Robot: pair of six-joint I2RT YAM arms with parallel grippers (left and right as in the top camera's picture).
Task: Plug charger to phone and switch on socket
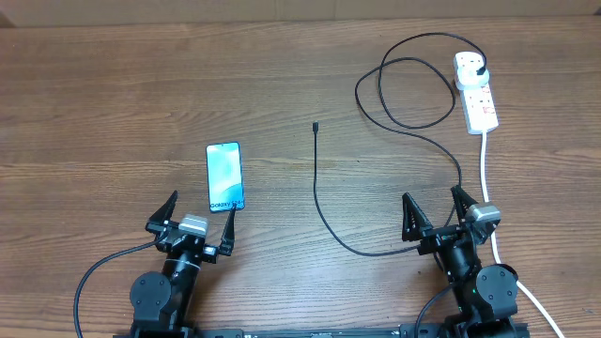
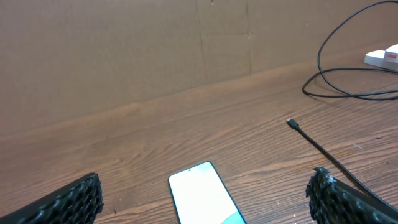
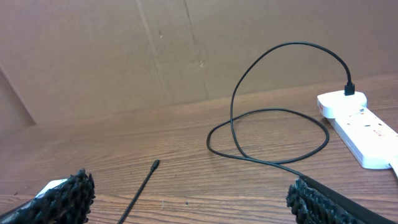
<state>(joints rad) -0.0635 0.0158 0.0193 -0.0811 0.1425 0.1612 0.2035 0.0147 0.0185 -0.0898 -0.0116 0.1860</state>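
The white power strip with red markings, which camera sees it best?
The overhead view: the white power strip with red markings shows whole, a black plug in its far end. The right wrist view shows it from low down; the left wrist view catches only a corner.

a brown wood-grain table [image 1: 141, 94] meets a plain brown cardboard wall [image 2: 124, 50] behind, evenly lit.

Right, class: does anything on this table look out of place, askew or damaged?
Nothing stands out. The phone lies flat, screen up; the charger runs in loose loops from the socket, its tip lying free, unplugged.
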